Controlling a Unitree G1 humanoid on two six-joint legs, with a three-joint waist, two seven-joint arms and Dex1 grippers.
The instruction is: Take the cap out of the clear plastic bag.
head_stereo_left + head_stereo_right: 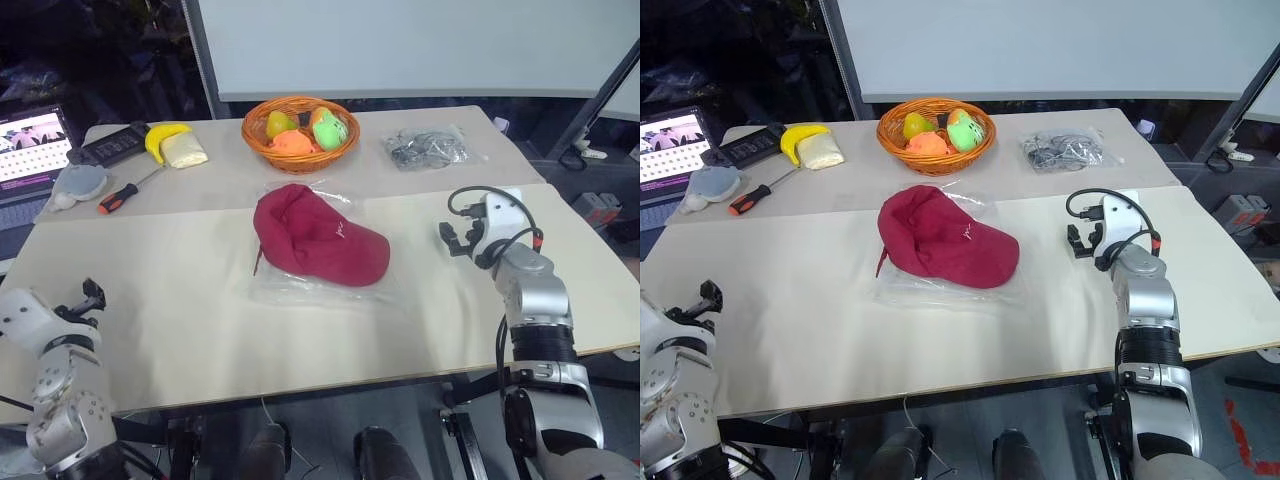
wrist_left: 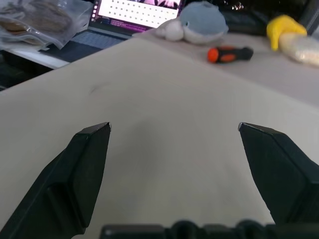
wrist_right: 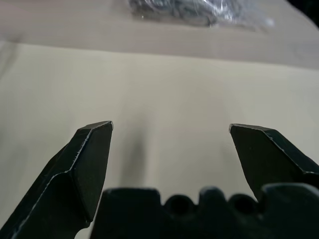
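Left eye view, near edge first: left end effector [image 1: 90, 296] low at the near-left corner of the worktop [image 1: 200, 330], fingers spread wide, empty. Right end effector [image 1: 456, 238] further in on the right, fingers likewise spread, empty, well right of centre. Between them, mid-worktop: the cap [image 1: 318, 240], dark red, still inside the clear plastic bag [image 1: 300, 290] by the look of it, brim aimed right and toward the near edge. Long axis running from far-left to near-right. Right arm clearly nearer; cap off to its left. Pale, flat, matte surface. Beyond: wicker basket [image 1: 299, 131] of fruit, small bag of grey items [image 1: 427, 148], banana [image 1: 163, 136], screwdriver [image 1: 128, 192], laptop [image 1: 32, 145].
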